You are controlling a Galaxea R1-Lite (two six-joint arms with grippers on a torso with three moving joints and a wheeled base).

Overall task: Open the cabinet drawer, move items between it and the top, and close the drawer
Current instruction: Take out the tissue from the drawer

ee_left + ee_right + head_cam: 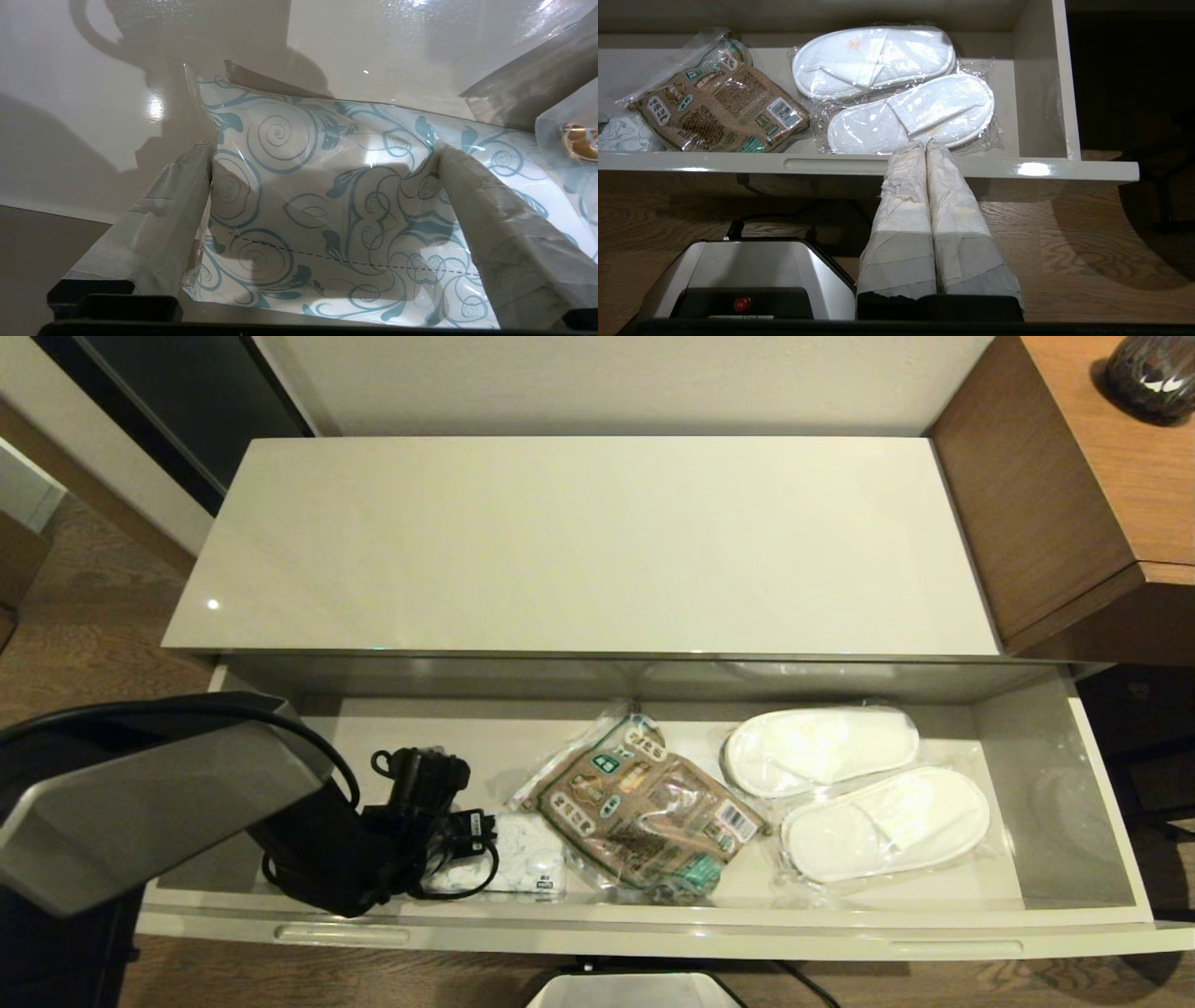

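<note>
The cabinet drawer [1102, 803] stands pulled out below the bare cream top [579, 541]. Inside at the right lie the wrapped white slippers [854, 793] [896, 88]. The small white packet with blue print [527, 863] [327, 196] lies at the front left, next to the brown-and-green packet [644, 807]. My left gripper [457, 859] [322, 149] is down in the drawer, open wide, its taped fingers [187, 196] straddling the packet; one finger touches its edge. My right gripper [924, 144] is shut and empty, low in front of the drawer's front rim [738, 161], below the slippers.
A brown wood-grain desk [1074, 476] with a dark vase [1153, 373] adjoins the cabinet on the right. My left arm's grey link [140, 803] overhangs the drawer's left end. The robot's base [738, 275] sits on the wooden floor under the drawer front.
</note>
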